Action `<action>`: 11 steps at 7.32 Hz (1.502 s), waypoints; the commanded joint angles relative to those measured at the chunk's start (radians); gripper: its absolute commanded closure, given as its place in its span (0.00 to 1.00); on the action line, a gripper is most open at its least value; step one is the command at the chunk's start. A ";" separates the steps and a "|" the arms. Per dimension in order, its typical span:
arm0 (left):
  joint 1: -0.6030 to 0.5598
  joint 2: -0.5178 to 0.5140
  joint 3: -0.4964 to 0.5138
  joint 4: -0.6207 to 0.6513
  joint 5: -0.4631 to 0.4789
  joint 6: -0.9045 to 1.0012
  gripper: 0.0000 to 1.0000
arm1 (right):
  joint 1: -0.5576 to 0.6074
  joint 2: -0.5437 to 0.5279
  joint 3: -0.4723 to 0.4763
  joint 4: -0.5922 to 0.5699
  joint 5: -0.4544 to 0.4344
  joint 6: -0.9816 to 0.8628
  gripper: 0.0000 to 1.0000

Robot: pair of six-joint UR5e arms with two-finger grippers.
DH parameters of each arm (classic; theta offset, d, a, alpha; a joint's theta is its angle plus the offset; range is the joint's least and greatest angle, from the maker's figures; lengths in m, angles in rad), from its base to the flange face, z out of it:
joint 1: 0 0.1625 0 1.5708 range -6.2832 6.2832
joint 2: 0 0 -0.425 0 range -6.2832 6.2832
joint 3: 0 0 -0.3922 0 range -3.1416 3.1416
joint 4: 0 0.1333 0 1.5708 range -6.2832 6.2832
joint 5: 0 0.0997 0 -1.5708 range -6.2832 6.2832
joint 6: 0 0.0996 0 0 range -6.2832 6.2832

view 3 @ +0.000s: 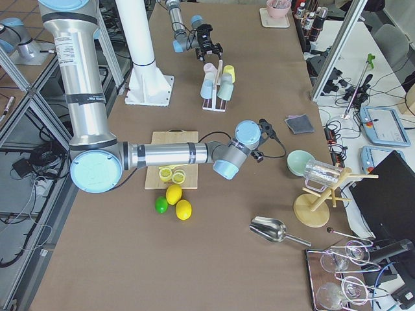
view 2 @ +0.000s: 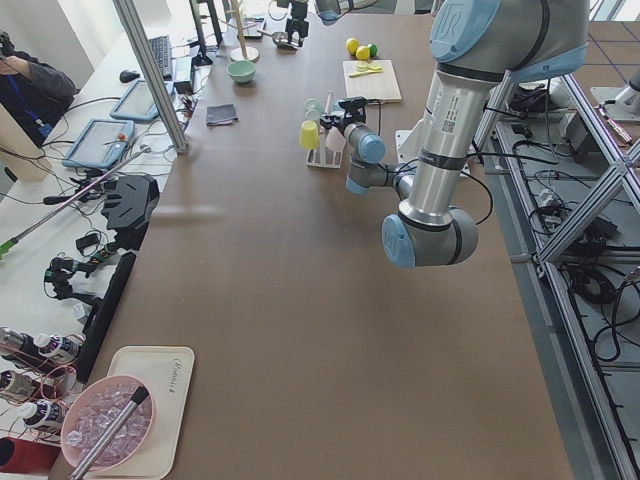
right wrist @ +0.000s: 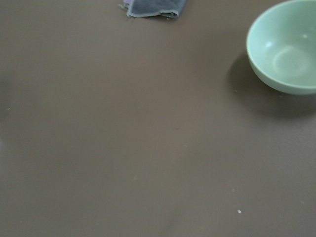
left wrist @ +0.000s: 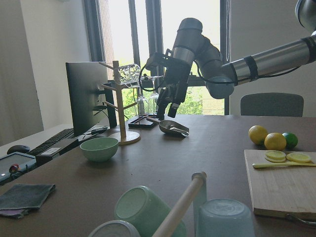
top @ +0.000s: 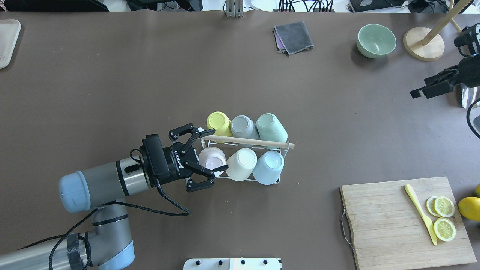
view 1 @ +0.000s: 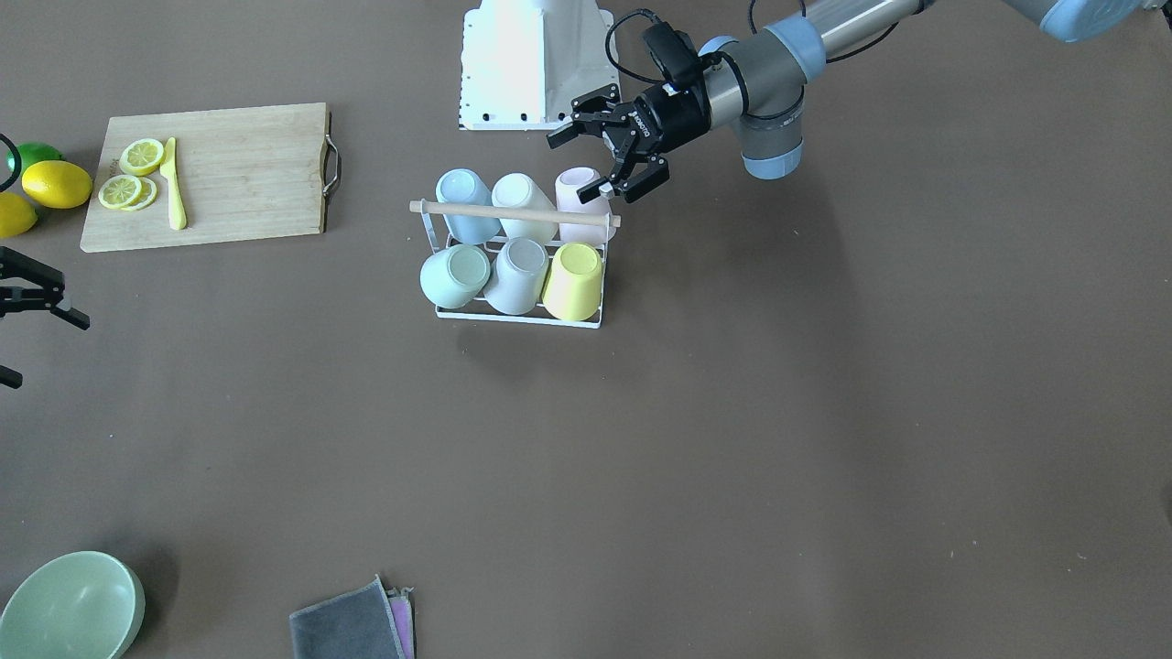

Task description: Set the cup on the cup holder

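Observation:
The white wire cup holder with a wooden rod handle stands mid-table and carries several upturned cups. The pink cup sits on the near-left prong, beside a white cup and a blue cup. Yellow, grey and green cups fill the far row. My left gripper is open, its fingers spread above the pink cup; it also shows in the front view. My right gripper is open and empty, far off at the table's right edge.
A cutting board with lemon slices and a yellow knife lies at the near right, whole lemons beside it. A green bowl, a folded grey cloth and a wooden stand base sit at the far side.

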 commanded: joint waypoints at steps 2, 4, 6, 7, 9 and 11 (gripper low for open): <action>-0.045 0.057 -0.152 0.234 -0.010 0.000 0.02 | 0.101 -0.078 0.128 -0.472 -0.052 -0.001 0.00; -0.149 0.105 -0.278 0.526 -0.077 -0.002 0.02 | 0.179 -0.113 0.125 -0.672 -0.114 -0.027 0.00; -0.264 0.101 -0.310 0.807 -0.137 0.000 0.02 | 0.271 -0.130 0.132 -0.869 -0.139 -0.155 0.00; -0.305 0.102 -0.315 0.944 -0.136 0.002 0.02 | 0.315 -0.132 0.134 -0.950 -0.233 -0.238 0.00; -0.318 0.101 -0.317 1.183 -0.102 0.002 0.02 | 0.368 -0.120 0.141 -1.017 -0.255 -0.290 0.00; -0.336 0.110 -0.301 1.417 0.020 -0.011 0.02 | 0.377 -0.120 0.157 -1.024 -0.257 -0.288 0.00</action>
